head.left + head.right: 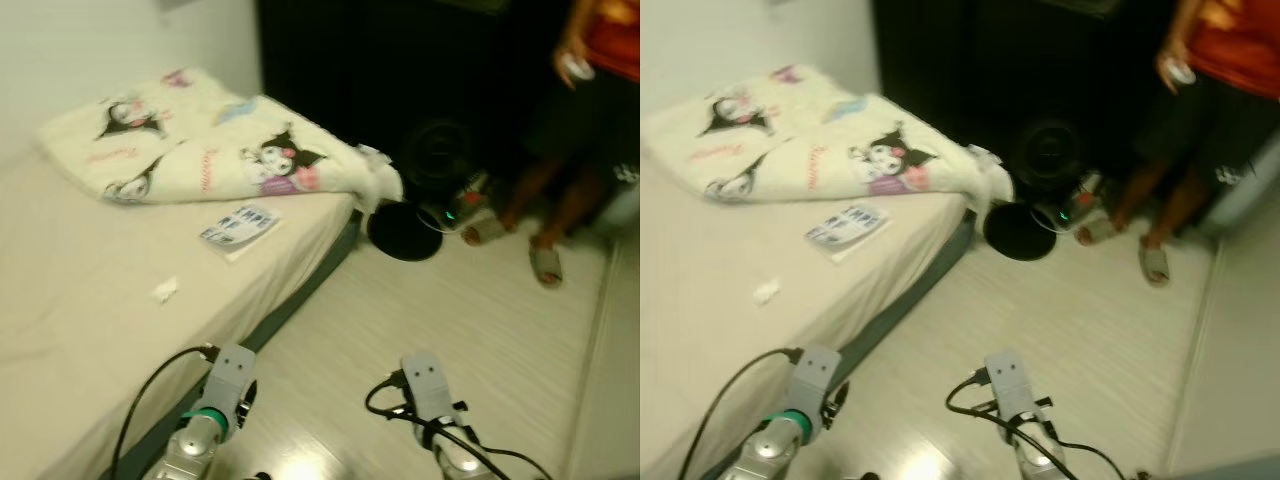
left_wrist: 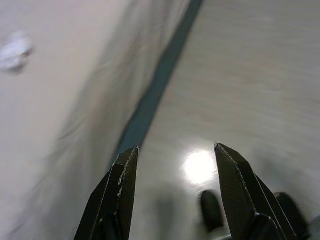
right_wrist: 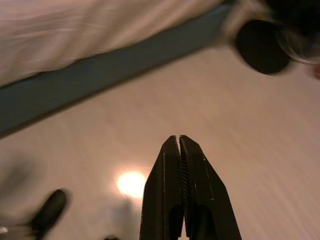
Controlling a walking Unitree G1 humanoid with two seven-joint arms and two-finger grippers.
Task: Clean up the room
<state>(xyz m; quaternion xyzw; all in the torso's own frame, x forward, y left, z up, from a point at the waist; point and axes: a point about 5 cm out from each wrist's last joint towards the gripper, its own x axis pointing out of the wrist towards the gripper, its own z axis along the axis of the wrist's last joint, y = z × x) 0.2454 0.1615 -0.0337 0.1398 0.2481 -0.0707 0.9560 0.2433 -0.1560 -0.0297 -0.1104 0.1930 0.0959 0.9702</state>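
A bed (image 1: 60, 310) with a cream sheet fills the left side. On it lie a folded cartoon-print blanket (image 1: 215, 145), a small booklet (image 1: 240, 228) and a crumpled white scrap (image 1: 164, 290). The scrap (image 2: 15, 50) is also in the left wrist view. My left gripper (image 2: 175, 155) hangs open over the floor beside the bed's dark edge, nothing between its fingers. My right gripper (image 3: 179, 142) is shut and empty above the pale floor. Both silver arms (image 1: 215, 400) reach down at the bottom of the head views.
A person (image 1: 590, 120) in a red top and sandals stands at the far right, holding a small white thing. A black fan with a round base (image 1: 405, 232) and cables stands on the floor by the bed's corner. Dark furniture (image 1: 400, 70) lines the back. Pale floor (image 1: 450, 310) lies ahead.
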